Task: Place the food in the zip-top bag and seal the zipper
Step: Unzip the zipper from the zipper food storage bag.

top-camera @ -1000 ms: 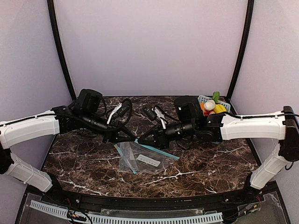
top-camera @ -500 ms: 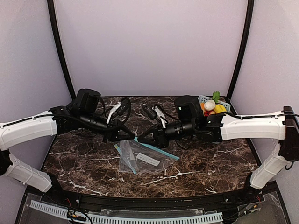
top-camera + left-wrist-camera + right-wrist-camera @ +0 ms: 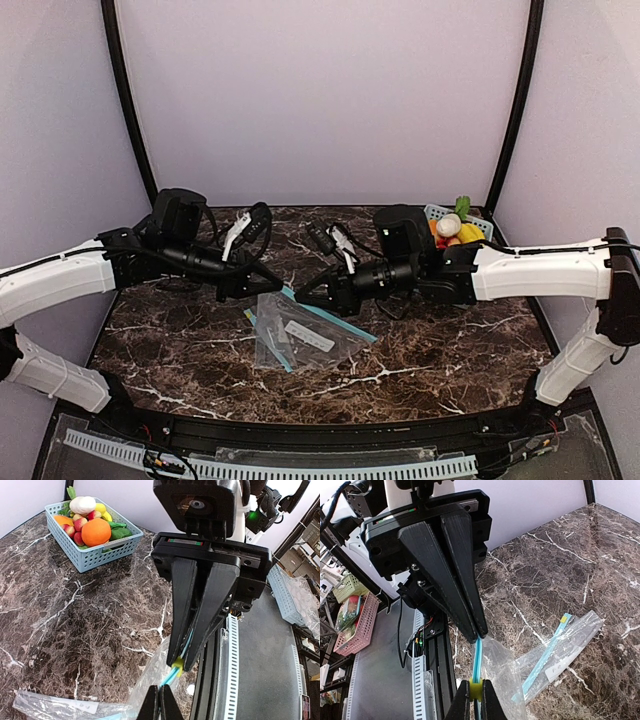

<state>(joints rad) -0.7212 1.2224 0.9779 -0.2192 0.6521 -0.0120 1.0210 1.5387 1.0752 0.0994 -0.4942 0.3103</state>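
Surface: dark brown marble-pattern table (image 3: 450,350) with white veins, enclosed by pale lilac walls (image 3: 320,100) and two black curved poles (image 3: 125,100). A white slotted cable duct (image 3: 270,465) runs along the near edge at 6 o'clock. The right wrist view shows a pink basket (image 3: 357,625) off the table, in the room beyond.

Writing: the zip-top bag (image 3: 300,340) carries a white label (image 3: 308,335); its print is too small to read.

Zip-top bag: clear, with a blue zipper strip, lying at the table centre. Its zipper edge runs roughly from 10 to 4 o'clock in the top view. The 10 o'clock corner is raised off the surface between the two grippers.

Left gripper (image 3: 283,292): jaws closed on the blue zipper strip at the raised corner. In the right wrist view its fingertips (image 3: 479,627) meet on the strip.

Right gripper (image 3: 300,297): jaws closed on the same zipper strip just beside the left gripper, with a yellow-green slider tab (image 3: 176,663) at its tips.

Food: all in a light blue perforated basket (image 3: 436,211) at 1 to 2 o'clock, well apart from the bag. White oblong (image 3: 82,504) on top, orange ball (image 3: 96,532) at the front, yellow piece (image 3: 104,515) and green piece (image 3: 119,531) beside it, small red pieces (image 3: 67,530) to the left of the ball.
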